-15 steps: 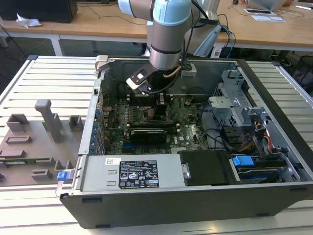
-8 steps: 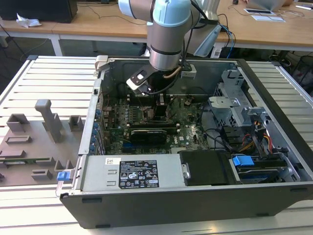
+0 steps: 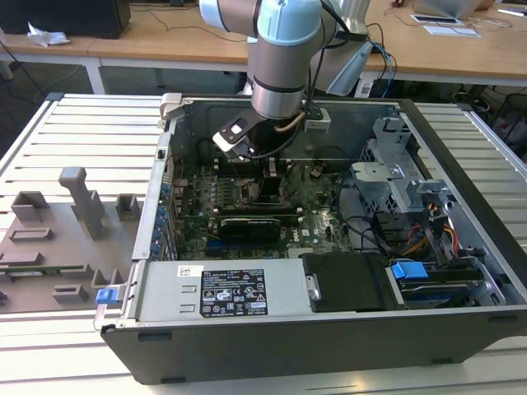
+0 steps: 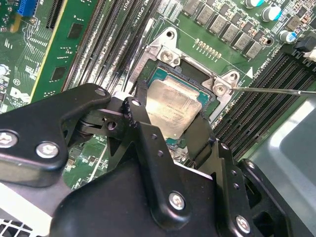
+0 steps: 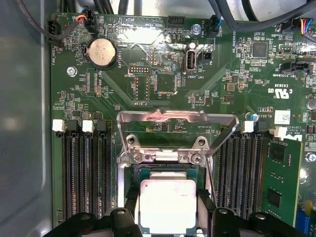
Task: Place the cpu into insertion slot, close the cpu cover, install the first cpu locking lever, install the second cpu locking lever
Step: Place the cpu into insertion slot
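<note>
The gripper [image 4: 170, 123] hung over the insertion slot [image 5: 133, 173], its jaws narrowed onto two opposite edges of the cpu [image 5: 168, 205]. The cpu lay level in the slot or just above it; I could not tell which. The cpu cover [image 5: 177, 118] stood swung open just beyond the slot's hinge edge. Long memory slots [image 5: 86, 177] flanked the slot on both sides.

The open computer case [image 3: 329, 337] lies on the table [image 3: 82, 123], and a board of holders [image 3: 58, 239] lies beside it on the exterior view's left. Inside the case the gripper [image 3: 268, 177] hangs over the motherboard [image 5: 148, 84]. The cpu [image 5: 168, 205] sits at the insertion slot [image 5: 126, 173], between the fingers [image 4: 143, 106], which touch its two sides. The cpu cover [image 5: 177, 117] stands tilted up between the slot and a round battery [image 5: 102, 53]. Memory slots [image 5: 84, 173] run along both sides of the slot
</note>
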Controlling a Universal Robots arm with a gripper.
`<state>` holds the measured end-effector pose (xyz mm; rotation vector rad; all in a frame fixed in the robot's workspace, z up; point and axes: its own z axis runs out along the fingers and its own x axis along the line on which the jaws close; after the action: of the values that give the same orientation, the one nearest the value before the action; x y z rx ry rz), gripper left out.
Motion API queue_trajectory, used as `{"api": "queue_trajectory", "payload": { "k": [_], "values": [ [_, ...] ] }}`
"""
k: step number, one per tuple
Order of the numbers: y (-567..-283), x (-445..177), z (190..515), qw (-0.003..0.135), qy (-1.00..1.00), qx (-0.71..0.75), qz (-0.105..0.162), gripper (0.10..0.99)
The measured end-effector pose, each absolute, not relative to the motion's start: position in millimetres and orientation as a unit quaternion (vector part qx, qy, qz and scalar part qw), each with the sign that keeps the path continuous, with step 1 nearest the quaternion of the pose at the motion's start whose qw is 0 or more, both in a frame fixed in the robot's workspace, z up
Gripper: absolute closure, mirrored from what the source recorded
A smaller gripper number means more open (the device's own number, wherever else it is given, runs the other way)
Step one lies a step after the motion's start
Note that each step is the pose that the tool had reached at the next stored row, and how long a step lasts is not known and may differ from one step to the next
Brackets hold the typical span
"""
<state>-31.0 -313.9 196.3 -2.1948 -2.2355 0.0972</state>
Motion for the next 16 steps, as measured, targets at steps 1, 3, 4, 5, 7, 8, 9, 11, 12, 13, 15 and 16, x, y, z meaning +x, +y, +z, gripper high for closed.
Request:
{"api": "queue_trajectory", "payload": {
  "k": [1,3,4,5,7,8,9,11,12,13,15,16],
  "values": [
    [-313.7,-30.8,195.8,0.004,-0.713,-0.700,0.030,0.529],
    [-313.8,-30.9,196.2,0.004,-0.713,-0.700,0.031,0.467],
    [-313.9,-31.0,196.3,0.004,-0.713,-0.700,0.031,0.467],
    [-313.9,-31.0,196.3,0.004,-0.713,-0.700,0.031,0.467],
    [-314.0,-31.0,198.2,0.004,-0.713,-0.700,0.031,0.467],
    [-313.9,-31.0,200.3,0.004,-0.713,-0.700,0.031,0.467],
    [-313.9,-31.0,203.6,0.004,-0.713,-0.700,0.031,0.467],
    [-314.0,-31.0,209.4,0.004,-0.713,-0.700,0.031,0.467],
    [-313.9,-31.0,211.8,0.004,-0.713,-0.700,0.031,0.467],
    [-313.9,-31.0,214.4,0.004,-0.713,-0.700,0.031,0.467],
    [-313.9,-31.0,219.0,0.004,-0.713,-0.700,0.031,0.616],
    [-313.8,-31.0,223.0,0.004,-0.713,-0.700,0.031,0.733]
  ]
}}
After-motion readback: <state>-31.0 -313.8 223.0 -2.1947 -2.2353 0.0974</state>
